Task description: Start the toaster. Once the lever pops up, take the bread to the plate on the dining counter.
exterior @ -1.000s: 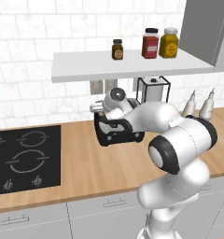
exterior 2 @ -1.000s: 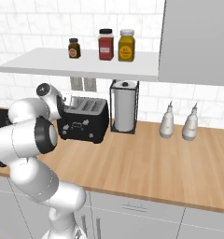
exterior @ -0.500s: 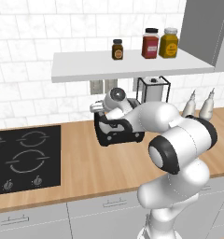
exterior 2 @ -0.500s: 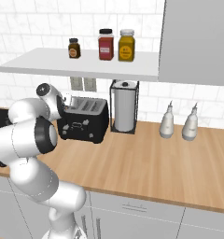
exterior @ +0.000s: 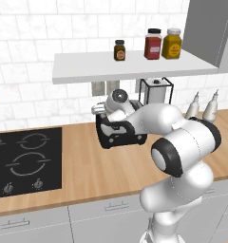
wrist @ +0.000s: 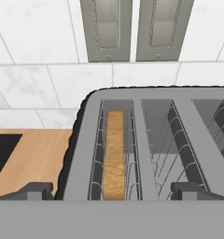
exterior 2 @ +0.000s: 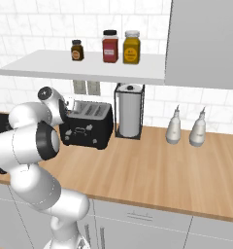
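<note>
Directly between wide-spread fingers (wrist: 37,190): bread (wrist: 114,156), upright in toaster (wrist: 151,116) slot.

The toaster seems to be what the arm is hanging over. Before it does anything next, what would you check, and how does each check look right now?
1. Bread is in a slot of the toaster: ok, it stands on edge in the leftmost slot as the hand view shows it.
2. Tool is open: ok, its two tips stand wide apart.
3. Tool is lined up with the bread: ok, the slice lies between the tips in the hand view.
4. Tool holds nothing: ok.
5. Lever is down and the toaster running: cannot tell.
6. Other slots are free: ok for the ones in the hand view, bare wire guides there.
</note>
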